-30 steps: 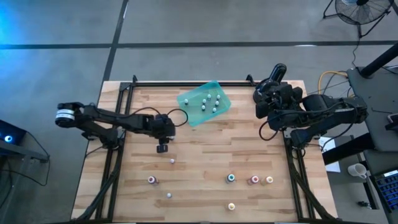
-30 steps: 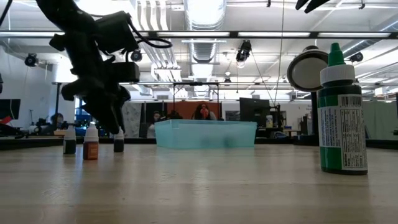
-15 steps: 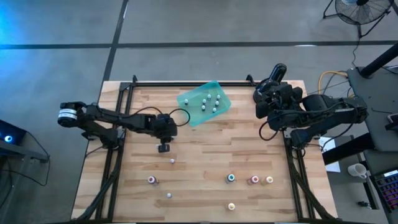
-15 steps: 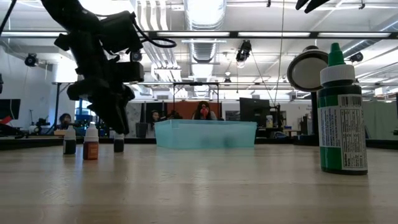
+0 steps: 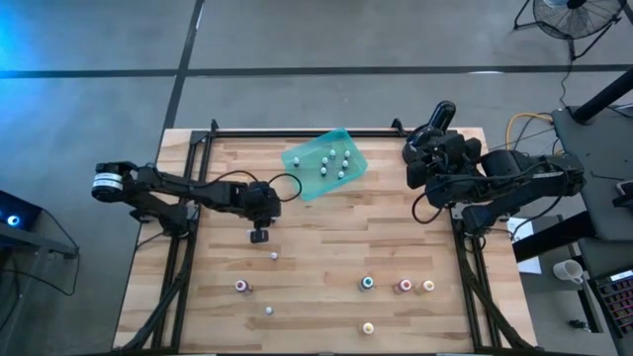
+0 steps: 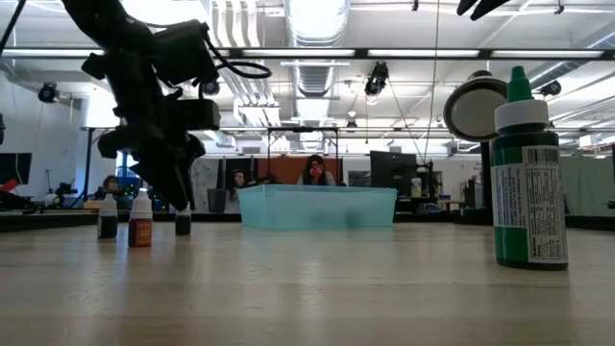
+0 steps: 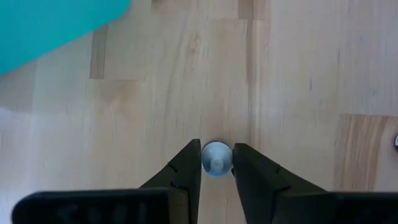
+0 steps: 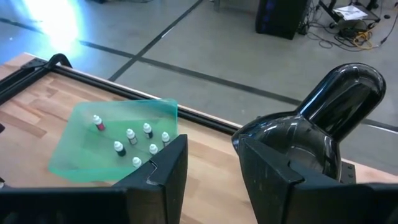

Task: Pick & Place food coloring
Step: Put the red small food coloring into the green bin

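Observation:
The food coloring is a set of tiny white-capped bottles. Several lie in the teal tray [image 5: 309, 188] at the table's far middle, and several stand scattered over the near half, such as one [image 5: 274, 255] and one [image 5: 367, 283]. My left gripper [image 5: 259, 235] [image 7: 216, 146] is left of centre, shut on one small bottle [image 6: 183, 225]. My right gripper [image 8: 211, 163] hangs high over the far right corner, open, with nothing between its fingers. My left gripper pinches the small bottle's white cap [image 7: 216, 163] between its two fingers, one on each side. The fingers come from above, slanting steeply down. The bottle stands upright with its base on the table [image 6: 183, 232].
A black round device [image 8: 329, 106] sits beside my right gripper at the far right. A green bottle [image 6: 526, 173] stands close to the low camera; two small bottles [image 6: 108, 221] [image 6: 140, 221] stand left of my left gripper. People sit in the room beyond the table.

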### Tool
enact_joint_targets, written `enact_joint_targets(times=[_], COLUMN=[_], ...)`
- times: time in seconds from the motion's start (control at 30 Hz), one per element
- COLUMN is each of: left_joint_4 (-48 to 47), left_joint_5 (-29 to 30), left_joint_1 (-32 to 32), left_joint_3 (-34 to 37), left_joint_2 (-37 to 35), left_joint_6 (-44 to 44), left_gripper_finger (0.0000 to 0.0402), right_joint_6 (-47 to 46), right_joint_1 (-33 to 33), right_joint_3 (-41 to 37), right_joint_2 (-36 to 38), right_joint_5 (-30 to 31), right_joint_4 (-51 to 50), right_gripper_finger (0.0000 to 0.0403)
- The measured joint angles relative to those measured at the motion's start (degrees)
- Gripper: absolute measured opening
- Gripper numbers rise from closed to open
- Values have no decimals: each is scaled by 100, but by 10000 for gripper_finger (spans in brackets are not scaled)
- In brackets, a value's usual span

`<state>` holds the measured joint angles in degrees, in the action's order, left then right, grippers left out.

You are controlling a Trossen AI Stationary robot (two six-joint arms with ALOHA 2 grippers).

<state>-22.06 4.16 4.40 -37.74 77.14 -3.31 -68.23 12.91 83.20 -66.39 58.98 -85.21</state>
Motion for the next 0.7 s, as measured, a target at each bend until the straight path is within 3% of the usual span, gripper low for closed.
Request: enact_joint_targets(times=[0.47, 0.7], left_joint_4=[-151, -709], left_joint_5=[81, 182], left_joint_1=[24, 640], left_joint_3=[-144, -1172], left_joint_2=[-2, -2], left_joint_6=[70, -48], left_gripper_finger=[26, 24], right_joint_6=[102, 169], right_joint_1=[-55, -55], right_joint_3=[0, 0], right_joint_2=[0, 64], right_joint_5=[2, 4], right_joint_4=[0, 0], right_gripper_finger=[132, 127])
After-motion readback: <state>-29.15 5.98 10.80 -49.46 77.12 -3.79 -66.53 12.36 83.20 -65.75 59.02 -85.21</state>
